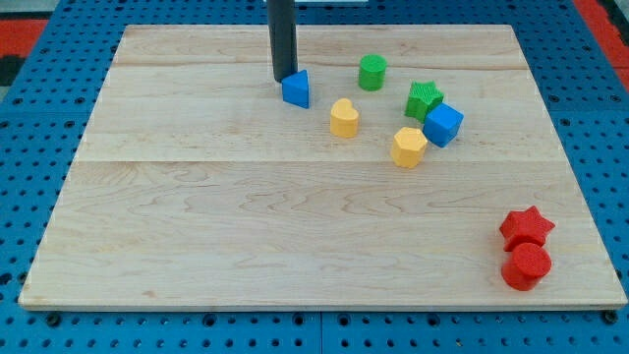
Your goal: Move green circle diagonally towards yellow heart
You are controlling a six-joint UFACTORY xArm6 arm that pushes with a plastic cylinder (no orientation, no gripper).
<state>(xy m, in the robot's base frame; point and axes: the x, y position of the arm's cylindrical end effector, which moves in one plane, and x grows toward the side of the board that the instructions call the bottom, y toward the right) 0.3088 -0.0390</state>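
Your rod ended in my tip [284, 78], a plain dark end with no claw on it, so nothing opened, closed or held anything. You had my tip down on the wooden board [246, 226] near the view's top, just left of centre. It sat right against the upper left edge of the blue triangular block [297, 89]; whether it actually touched could not be told.

To the view's right of that blue block, and a little lower, you had the yellow heart [344, 117]. The green circle [371, 72], the task's block, stood above and to the right of the heart, near it but apart, and well right of my tip with the blue triangular block between them.

Further right you had a tight cluster: the green star [424, 99], with the blue cube [443, 124] just below and right of it, apparently touching. The yellow hexagon-like block [408, 147] lay below and left of the cube, close beside it.

Well apart, at the board's lower right corner, you had the red star [527, 226] and the red circle [526, 265] directly beneath it, touching.

The board rested on a blue pegboard surface [39, 118].
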